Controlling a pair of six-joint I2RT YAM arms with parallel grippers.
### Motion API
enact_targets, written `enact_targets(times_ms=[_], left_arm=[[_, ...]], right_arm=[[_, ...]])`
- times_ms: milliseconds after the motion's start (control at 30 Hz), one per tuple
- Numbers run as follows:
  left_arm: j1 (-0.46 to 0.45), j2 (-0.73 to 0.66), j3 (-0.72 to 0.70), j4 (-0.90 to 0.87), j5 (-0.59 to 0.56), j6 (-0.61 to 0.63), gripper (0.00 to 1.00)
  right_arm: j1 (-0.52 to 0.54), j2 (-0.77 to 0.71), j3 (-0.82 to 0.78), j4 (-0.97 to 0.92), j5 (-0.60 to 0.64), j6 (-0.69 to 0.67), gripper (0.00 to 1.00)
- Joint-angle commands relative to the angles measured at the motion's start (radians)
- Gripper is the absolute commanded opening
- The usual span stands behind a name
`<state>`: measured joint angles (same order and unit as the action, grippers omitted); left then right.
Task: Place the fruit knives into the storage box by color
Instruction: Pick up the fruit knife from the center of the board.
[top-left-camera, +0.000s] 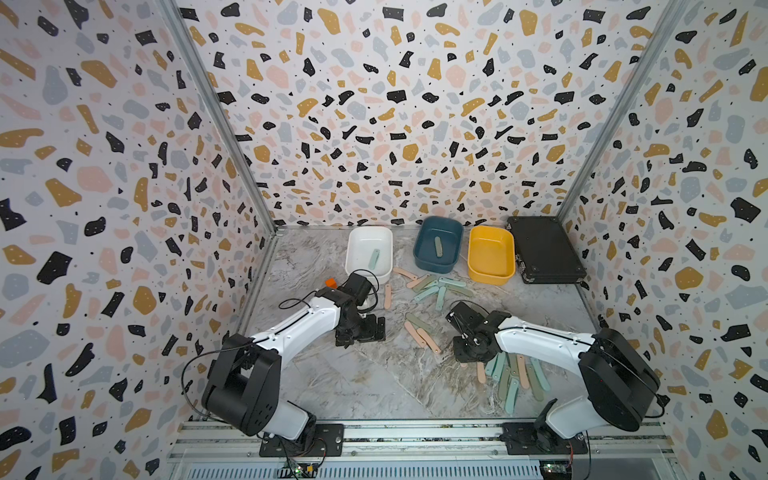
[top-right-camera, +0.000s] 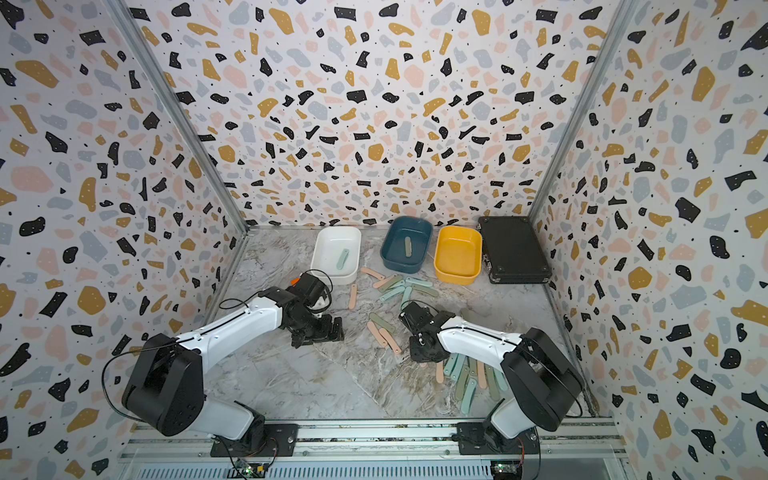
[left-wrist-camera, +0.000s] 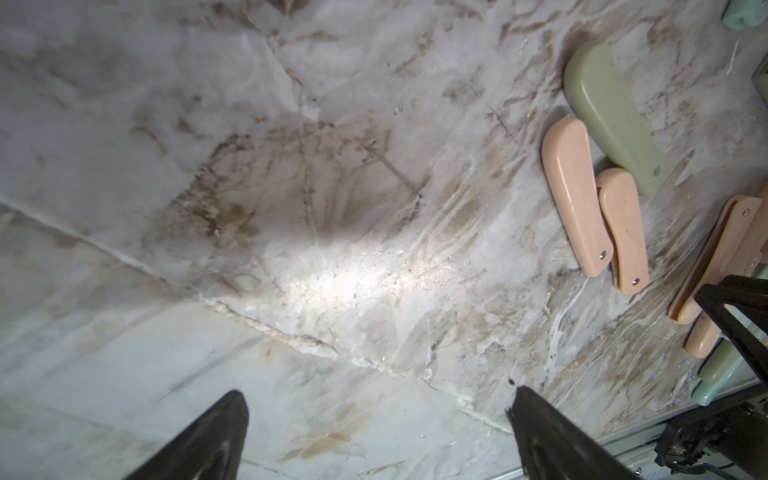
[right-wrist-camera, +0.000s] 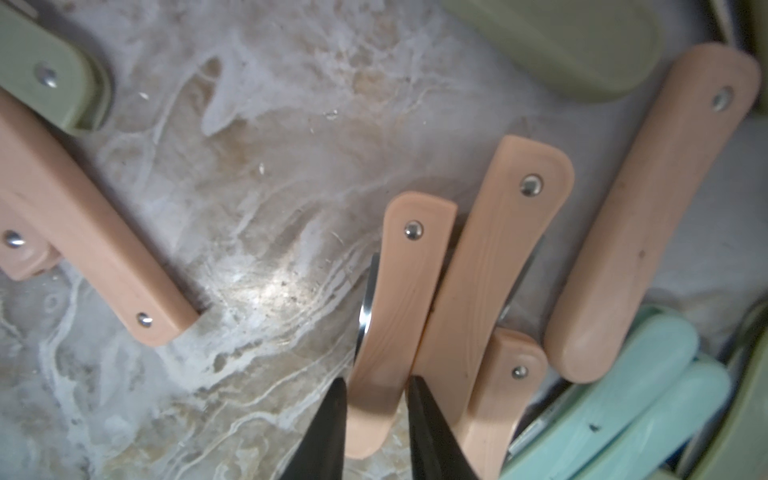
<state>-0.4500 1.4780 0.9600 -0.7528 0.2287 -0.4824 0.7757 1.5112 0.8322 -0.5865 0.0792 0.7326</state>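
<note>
White tub (top-right-camera: 328, 245) holds 1 mint knife (top-right-camera: 343, 258), teal tub (top-right-camera: 395, 245) 1 green knife (top-right-camera: 408, 246).

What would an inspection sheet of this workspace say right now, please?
Surface: marble-patterned tabletop, scuffed and seamed.
Job's things: white tub holds one mint knife; teal tub holds one green knife; yellow tub holds none; loose knives lie in a middle heap and a near heap beside the right arm.
Clutter: black latched case beside the yellow tub; orange block by the left wrist.
Pincers: left pincer open above bare tabletop; right pincer closed on a pink knife.
Cables: black cable loops out at the left arm's shoulder.
Surroundings: terrazzo-patterned walls; metal rail at the front.
</note>
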Motion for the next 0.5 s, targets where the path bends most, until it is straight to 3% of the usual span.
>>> enact_targets(times_ms=[0,300,467], left_arm=[[-0.004,0.010,0.000,0.013,0.015,0.021,0.99],[-0.004,-0.007,0.005,0.006,0.015,0.022,0.99],[-0.004,-0.011,-0.001,0.006,0.015,0.023,0.99]], right_arm=[[0.005,0.023,0.019,-0.013,0.008,-0.007,0.31],[0.005,0.057,0.035,-0.009,0.014,-0.015,0.44],[0.005,0.085,0.007,0.015,0.019,-0.003,0.40]])
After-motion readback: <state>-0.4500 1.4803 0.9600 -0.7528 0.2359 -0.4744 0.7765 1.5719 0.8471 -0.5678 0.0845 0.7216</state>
